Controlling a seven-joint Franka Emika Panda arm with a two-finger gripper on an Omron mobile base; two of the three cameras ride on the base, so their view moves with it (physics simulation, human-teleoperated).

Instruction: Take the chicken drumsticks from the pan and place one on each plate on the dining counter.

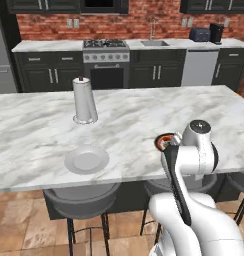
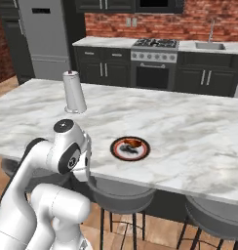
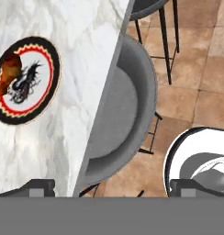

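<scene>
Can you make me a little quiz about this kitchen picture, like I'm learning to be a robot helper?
1. True or false: a chicken drumstick already lies on the red-rimmed plate.
2. Which thing stands upright on the dining counter behind the plain grey plate? A) a kettle B) the paper-towel roll C) a vase
3. Fill in: the pincer is ____, with nothing between its tips.

Key: 1 true; 2 B; 3 open.
</scene>
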